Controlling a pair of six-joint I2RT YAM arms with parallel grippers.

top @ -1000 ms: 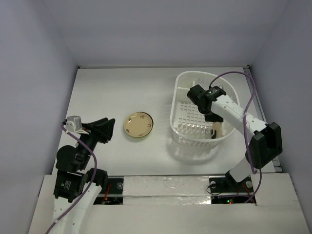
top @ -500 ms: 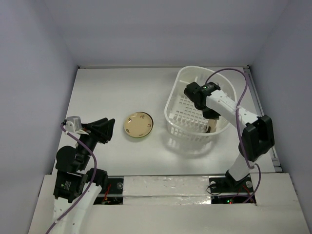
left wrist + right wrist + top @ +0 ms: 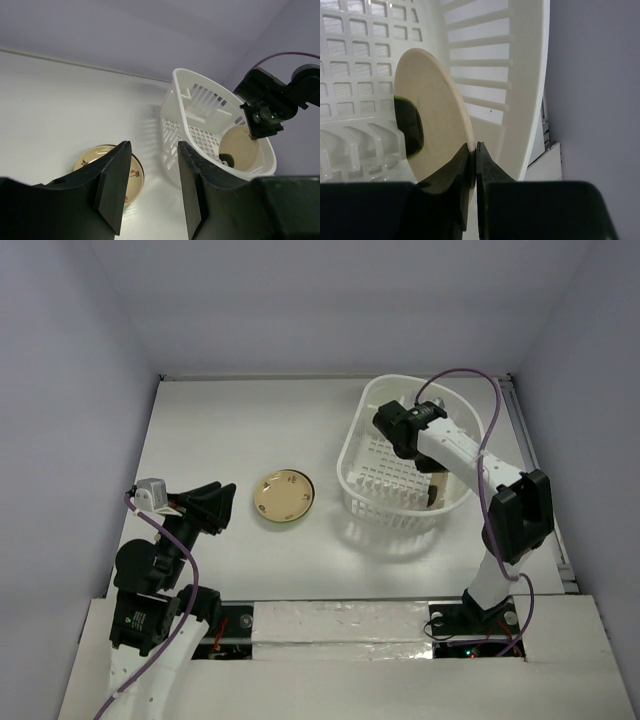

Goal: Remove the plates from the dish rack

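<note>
1. The table (image 3: 220, 430) is white and matte, lit evenly from above, with only soft shadows on it.
2. Behind the table stands a plain, pale lavender-grey back wall (image 3: 330, 300).
3. A left wall (image 3: 60, 440) and a right wall (image 3: 600, 390) of the same colour close in the table's sides.
4. A white, wrinkled cover (image 3: 340, 625) runs along the table's near edge.
</note>
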